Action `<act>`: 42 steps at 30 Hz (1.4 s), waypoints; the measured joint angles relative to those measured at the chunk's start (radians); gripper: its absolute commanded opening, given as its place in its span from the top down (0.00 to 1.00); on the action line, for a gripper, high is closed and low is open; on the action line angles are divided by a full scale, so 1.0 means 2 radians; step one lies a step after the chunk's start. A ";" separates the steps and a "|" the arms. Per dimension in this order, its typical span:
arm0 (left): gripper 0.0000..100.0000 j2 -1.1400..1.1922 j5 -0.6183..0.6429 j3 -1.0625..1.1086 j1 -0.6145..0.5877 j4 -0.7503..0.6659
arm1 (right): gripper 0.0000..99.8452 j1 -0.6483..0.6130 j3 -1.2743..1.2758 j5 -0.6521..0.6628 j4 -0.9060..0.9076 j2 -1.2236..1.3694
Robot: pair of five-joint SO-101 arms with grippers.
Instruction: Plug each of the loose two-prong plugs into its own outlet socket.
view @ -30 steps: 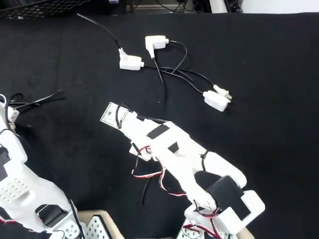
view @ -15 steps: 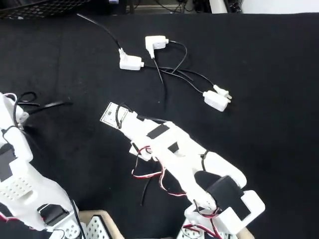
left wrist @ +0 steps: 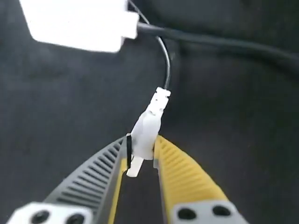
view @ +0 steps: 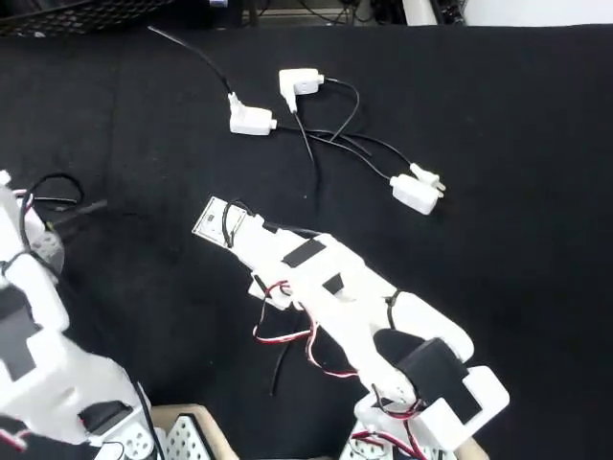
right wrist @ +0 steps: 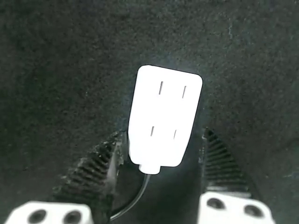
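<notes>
My left gripper (left wrist: 140,143) is shut on a small white two-prong plug (left wrist: 148,126), whose thin black wire curls up toward a white block (left wrist: 79,22) on a thick black cable. That arm (view: 29,287) stands at the table's left edge. My right gripper (right wrist: 161,137) is open, its fingers on either side of a white outlet block (right wrist: 166,112) with two pairs of slots, lying flat on the cloth. From above this outlet (view: 213,222) sits at the tip of the right arm (view: 326,287). Three more white plugs (view: 251,120) (view: 302,81) (view: 415,192) lie farther back, joined by black wires.
The table is covered in black cloth (view: 517,144). Black wires (view: 335,139) cross between the far plugs. Loose black cable (view: 62,192) loops beside the left arm. A pale box edge (view: 192,422) shows at the front.
The left arm has shifted at the table's left edge, pulling the black cable beside it along. The right arm and the far plugs have stayed put.
</notes>
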 measured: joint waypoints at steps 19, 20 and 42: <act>0.97 -0.463 -0.005 0.163 -0.028 -0.136 | 0.76 0.000 0.000 0.000 0.000 0.000; 0.97 -0.465 -0.003 0.168 -0.032 -0.148 | 0.76 0.000 0.000 0.000 0.000 0.000; 0.97 -0.417 -0.282 0.380 -0.105 -0.095 | 0.76 0.000 0.000 0.000 -0.002 0.000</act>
